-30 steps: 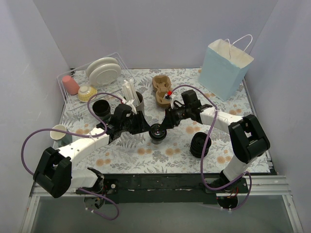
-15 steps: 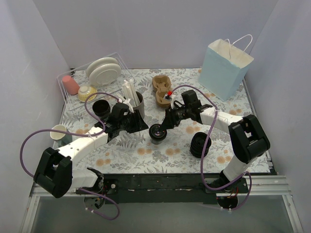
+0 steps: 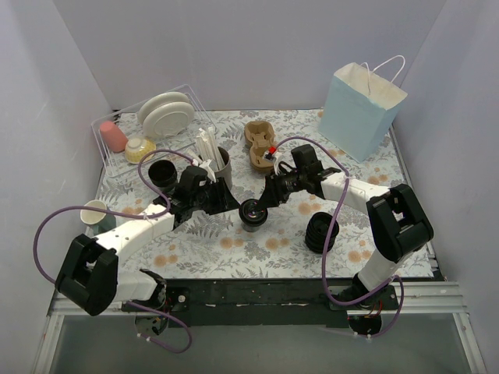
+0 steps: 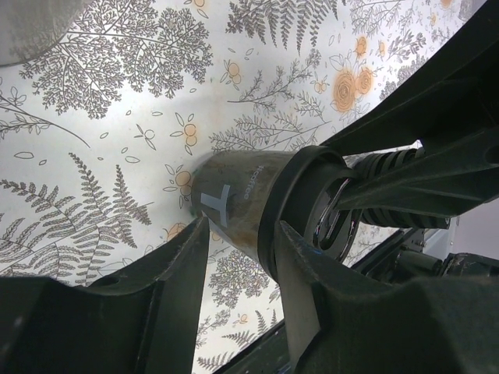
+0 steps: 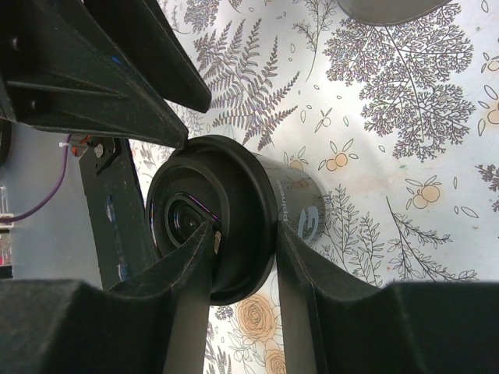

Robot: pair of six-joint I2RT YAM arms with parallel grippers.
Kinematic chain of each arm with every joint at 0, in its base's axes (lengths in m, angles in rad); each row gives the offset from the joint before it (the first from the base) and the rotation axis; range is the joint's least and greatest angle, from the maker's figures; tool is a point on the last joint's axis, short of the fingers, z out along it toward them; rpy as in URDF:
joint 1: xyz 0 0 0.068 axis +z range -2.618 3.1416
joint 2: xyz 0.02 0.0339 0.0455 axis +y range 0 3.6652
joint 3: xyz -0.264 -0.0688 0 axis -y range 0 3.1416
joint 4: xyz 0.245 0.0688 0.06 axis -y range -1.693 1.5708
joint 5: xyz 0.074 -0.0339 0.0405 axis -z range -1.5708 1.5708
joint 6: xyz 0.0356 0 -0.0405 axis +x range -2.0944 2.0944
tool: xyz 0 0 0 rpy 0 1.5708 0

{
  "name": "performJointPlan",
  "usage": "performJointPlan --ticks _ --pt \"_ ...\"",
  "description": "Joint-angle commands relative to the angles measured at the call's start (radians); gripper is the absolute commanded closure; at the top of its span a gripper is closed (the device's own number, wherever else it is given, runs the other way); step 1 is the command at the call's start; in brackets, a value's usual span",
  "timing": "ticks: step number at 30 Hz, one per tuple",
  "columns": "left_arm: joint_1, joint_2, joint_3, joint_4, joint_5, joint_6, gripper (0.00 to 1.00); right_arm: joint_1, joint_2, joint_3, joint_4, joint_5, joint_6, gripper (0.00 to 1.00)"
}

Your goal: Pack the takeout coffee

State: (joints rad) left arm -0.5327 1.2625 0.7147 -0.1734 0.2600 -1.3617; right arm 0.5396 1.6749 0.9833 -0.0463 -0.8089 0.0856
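The takeout coffee (image 3: 252, 212), a grey paper cup with a black lid, stands upright mid-table between both grippers. My right gripper (image 3: 265, 201) is shut on its top: in the right wrist view (image 5: 245, 234) one finger lies across the lid and the other presses the cup wall (image 5: 304, 206) under the rim. My left gripper (image 3: 231, 202) is open at the cup's left side. In the left wrist view (image 4: 243, 238) its fingertips sit just in front of the cup (image 4: 238, 195), one near the base and one at the lid rim.
A ribbed stack of black lids (image 3: 321, 232) stands right of the cup. An unlidded black cup (image 3: 162, 173) and a grey cup of stirrers (image 3: 216, 161) are to the left. A cardboard carrier (image 3: 257, 145), a blue paper bag (image 3: 360, 111), a dish rack (image 3: 148, 128) and a mug (image 3: 97, 212) are around.
My left gripper has drawn back a little to the left, away from the cup. The right gripper and the cup have stayed where they were.
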Motion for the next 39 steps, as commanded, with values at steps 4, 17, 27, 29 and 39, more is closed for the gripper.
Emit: performJointPlan --ticks 4,17,27,29,39 --pt "0.004 0.021 -0.02 0.044 0.027 0.001 0.62 0.014 0.074 -0.087 -0.193 0.186 -0.103 0.76" --pt "0.004 0.052 -0.175 -0.014 -0.057 -0.105 0.68 0.008 0.049 -0.239 -0.058 0.227 -0.044 0.77" --pt "0.004 0.107 -0.34 0.066 -0.077 -0.163 0.69 0.0 0.003 -0.324 0.037 0.269 0.016 0.78" --pt "0.004 0.129 -0.35 0.086 -0.073 -0.168 0.69 0.0 0.003 -0.325 0.037 0.267 0.025 0.78" --pt "0.004 0.058 -0.129 -0.092 -0.13 -0.123 0.61 0.0 -0.047 -0.25 -0.001 0.235 0.062 0.79"
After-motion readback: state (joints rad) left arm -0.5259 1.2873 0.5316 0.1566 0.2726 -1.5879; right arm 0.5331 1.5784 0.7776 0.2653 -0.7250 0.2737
